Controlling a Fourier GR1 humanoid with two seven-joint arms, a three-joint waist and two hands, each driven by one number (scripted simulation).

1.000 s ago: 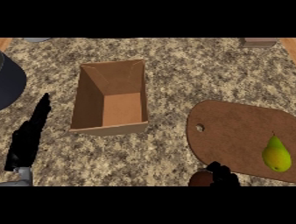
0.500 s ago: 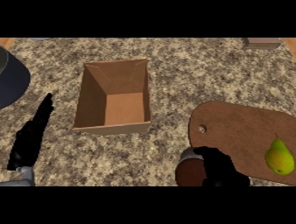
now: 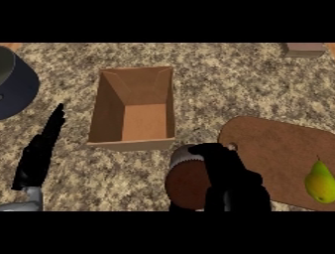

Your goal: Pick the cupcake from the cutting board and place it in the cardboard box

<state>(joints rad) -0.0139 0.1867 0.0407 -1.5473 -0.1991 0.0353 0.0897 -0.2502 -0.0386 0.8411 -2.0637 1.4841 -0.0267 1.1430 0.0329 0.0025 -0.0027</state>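
On the speckled granite counter, the black right hand grips the brown cupcake; the open cardboard box lies just up-left. The left hand rests with fingers straight.

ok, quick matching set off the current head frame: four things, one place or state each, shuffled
Things:
1. cupcake
2. pear
3. cardboard box
4. left hand

States:
A. lying on the cutting board
B. open-topped, nothing inside
C. fingers straight, holding nothing
D. held in the right hand, off the board

Pairs: 1-D, 2-A, 3-B, 4-C
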